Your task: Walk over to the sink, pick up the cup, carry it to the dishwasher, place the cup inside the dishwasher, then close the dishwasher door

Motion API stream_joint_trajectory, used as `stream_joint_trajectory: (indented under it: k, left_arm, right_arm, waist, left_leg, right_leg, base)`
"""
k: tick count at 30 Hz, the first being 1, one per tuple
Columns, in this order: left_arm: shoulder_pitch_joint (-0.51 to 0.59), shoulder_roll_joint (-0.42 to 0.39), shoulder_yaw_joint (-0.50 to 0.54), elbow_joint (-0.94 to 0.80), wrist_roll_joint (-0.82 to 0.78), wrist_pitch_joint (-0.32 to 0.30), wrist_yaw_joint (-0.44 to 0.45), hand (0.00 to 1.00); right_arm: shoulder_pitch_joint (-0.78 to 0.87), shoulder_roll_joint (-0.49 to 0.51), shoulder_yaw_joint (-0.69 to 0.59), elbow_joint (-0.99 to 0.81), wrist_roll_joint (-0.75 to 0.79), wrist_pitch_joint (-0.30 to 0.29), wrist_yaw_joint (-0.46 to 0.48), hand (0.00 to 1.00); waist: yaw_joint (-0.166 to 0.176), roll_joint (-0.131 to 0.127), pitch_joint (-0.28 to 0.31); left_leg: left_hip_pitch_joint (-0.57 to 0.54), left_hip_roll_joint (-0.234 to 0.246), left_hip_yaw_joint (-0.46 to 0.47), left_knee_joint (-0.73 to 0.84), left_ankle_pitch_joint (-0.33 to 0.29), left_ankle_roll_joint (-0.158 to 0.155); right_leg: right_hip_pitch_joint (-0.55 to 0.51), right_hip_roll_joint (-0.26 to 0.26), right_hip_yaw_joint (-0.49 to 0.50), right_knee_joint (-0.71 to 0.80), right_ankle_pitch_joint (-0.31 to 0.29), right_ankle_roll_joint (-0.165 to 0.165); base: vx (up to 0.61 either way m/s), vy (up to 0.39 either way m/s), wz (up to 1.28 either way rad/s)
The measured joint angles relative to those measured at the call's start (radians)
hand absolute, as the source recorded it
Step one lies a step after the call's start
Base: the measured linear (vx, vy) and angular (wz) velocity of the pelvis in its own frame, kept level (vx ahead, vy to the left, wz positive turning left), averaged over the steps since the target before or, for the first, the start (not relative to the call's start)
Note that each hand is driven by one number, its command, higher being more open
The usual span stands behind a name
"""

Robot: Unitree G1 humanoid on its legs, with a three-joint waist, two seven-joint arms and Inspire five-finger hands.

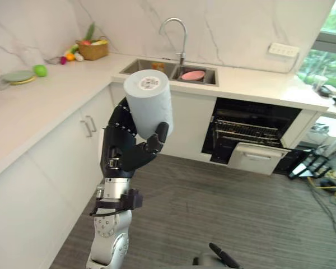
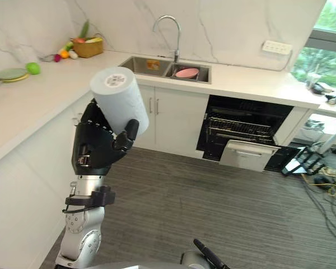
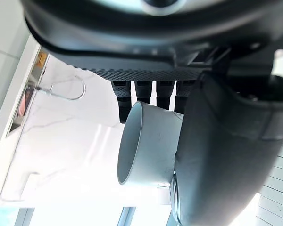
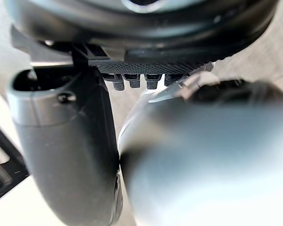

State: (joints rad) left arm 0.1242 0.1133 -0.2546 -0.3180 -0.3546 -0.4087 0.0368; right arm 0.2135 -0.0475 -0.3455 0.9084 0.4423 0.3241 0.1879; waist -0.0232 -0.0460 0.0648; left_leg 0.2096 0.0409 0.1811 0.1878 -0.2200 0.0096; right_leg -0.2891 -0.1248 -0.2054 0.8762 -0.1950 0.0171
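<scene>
Cup [image 1: 149, 103] held high in the left robot hand [image 1: 126, 151], in front of the sink's left side.
The white counter [image 1: 257, 84] runs round the corner. Under it the dishwasher stands with its door [image 1: 257, 157] lowered and its racks showing, so it looks ready to receive the cup. The sink, with its faucet [image 1: 176, 25], is well apart from the cup. The left robot hand is closed round the grey cup, thumb across its side, base up and mouth toward the wrist. I judge it is raised to stay clear of the counter edge during the walk. The right robot hand [image 1: 221, 258] hangs low, and it is fully open.
</scene>
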Motion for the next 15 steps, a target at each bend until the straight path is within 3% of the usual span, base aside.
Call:
stream_joint_trajectory:
  k: [2,4,5,6,8,9,10,11,12,14,15]
  left_arm:
    - [-0.034,-0.018,-0.018,0.0,-0.011,0.018,-0.009,0.0]
    - [-0.038,-0.03,-0.02,-0.002,-0.024,0.019,-0.021,0.0]
    - [-0.036,-0.049,-0.021,-0.005,-0.025,0.012,-0.029,0.0]
    - [-0.035,-0.077,-0.032,-0.002,-0.025,0.012,-0.03,0.0]
    - [-0.035,-0.087,-0.052,0.0,-0.021,0.012,-0.031,0.0]
    - [-0.035,-0.076,-0.073,0.0,-0.018,0.012,-0.032,0.0]
    - [-0.035,-0.074,-0.079,0.0,-0.018,0.012,-0.035,0.0]
    - [-0.035,-0.076,-0.085,0.0,-0.018,0.011,-0.039,0.0]
    - [-0.034,-0.08,-0.097,-0.001,-0.018,0.008,-0.047,0.0]
    - [-0.032,-0.081,-0.1,-0.002,-0.018,0.003,-0.063,0.0]
    - [-0.03,-0.082,-0.099,-0.002,-0.019,-0.004,-0.069,0.0]
  right_arm:
    - [0.001,0.014,0.002,-0.021,0.006,0.001,-0.02,1.0]
    - [0.014,0.018,0.014,-0.033,0.009,0.002,-0.046,1.0]
    - [0.019,0.009,0.025,-0.039,0.01,-0.004,-0.061,1.0]
    - [0.009,-0.021,0.03,-0.044,0.01,-0.007,-0.07,1.0]
    - [-0.001,-0.033,0.048,-0.049,0.009,-0.009,-0.104,1.0]
    - [0.001,-0.03,0.048,-0.051,0.01,-0.006,-0.125,1.0]
    - [0.003,-0.03,0.047,-0.054,0.01,-0.005,-0.132,1.0]
    - [0.01,-0.033,0.046,-0.063,0.018,-0.003,-0.15,1.0]
    - [0.024,-0.035,0.05,-0.081,0.027,-0.002,-0.162,1.0]
    - [0.046,-0.043,0.08,-0.103,0.028,-0.002,-0.172,1.0]
    - [0.054,-0.05,0.098,-0.104,0.03,-0.001,-0.176,1.0]
  waist:
    - [-0.02,0.0,0.002]
    - [-0.021,-0.007,0.004]
    - [-0.019,-0.003,0.011]
    - [-0.019,0.045,0.02]
    - [-0.019,0.054,0.025]
    - [-0.019,0.056,0.038]
    - [-0.018,0.059,0.046]
    - [-0.016,0.068,0.056]
    - [-0.01,0.071,0.057]
    - [0.004,0.074,0.058]
    - [0.015,0.072,0.055]
  left_leg:
    - [0.059,0.007,0.003,-0.009,-0.029,-0.043]
    - [0.102,0.0,0.015,-0.002,-0.066,-0.07]
    - [0.13,0.01,0.026,0.026,-0.116,-0.083]
    - [0.127,0.05,0.034,0.061,-0.151,-0.097]
    - [0.112,0.064,0.05,0.112,-0.151,-0.095]
    - [0.061,0.102,0.049,0.289,-0.148,-0.089]
    - [0.023,0.125,0.045,0.407,-0.13,-0.082]
    - [-0.081,0.169,0.007,0.659,-0.02,-0.076]
    - [-0.204,0.194,-0.045,0.878,0.079,-0.092]
    - [-0.333,0.232,-0.036,1.048,0.083,-0.074]
    - [-0.389,0.249,-0.022,1.042,0.071,-0.057]
  right_leg:
    - [0.005,0.029,-0.071,-0.237,0.013,-0.001]
    - [0.025,0.023,-0.096,-0.362,0.152,-0.011]
    - [0.045,0.03,-0.119,-0.366,0.123,-0.118]
    - [0.048,0.071,-0.121,-0.357,0.088,-0.12]
    - [0.046,0.094,-0.117,-0.351,0.04,-0.126]
    - [0.076,0.116,-0.12,-0.352,-0.003,-0.139]
    - [0.096,0.128,-0.12,-0.357,-0.021,-0.148]
    - [0.142,0.154,-0.118,-0.377,-0.04,-0.153]
    - [0.178,0.179,-0.107,-0.41,-0.046,-0.16]
    - [0.248,0.207,-0.083,-0.471,-0.046,-0.161]
    - [0.293,0.221,-0.069,-0.516,-0.038,-0.147]
  base:
    - [0.58,-0.063,0.02]
    - [0.41,-0.085,-0.11]
    - [0.48,-0.144,-0.28]
    - [0.44,-0.145,-0.31]
    - [0.33,-0.158,-0.23]
    - [0.29,-0.182,-0.23]
    - [0.27,-0.195,-0.31]
    - [0.28,-0.18,-0.33]
    - [0.29,-0.162,-0.36]
    - [0.31,-0.131,-0.42]
    - [0.3,-0.118,-0.45]
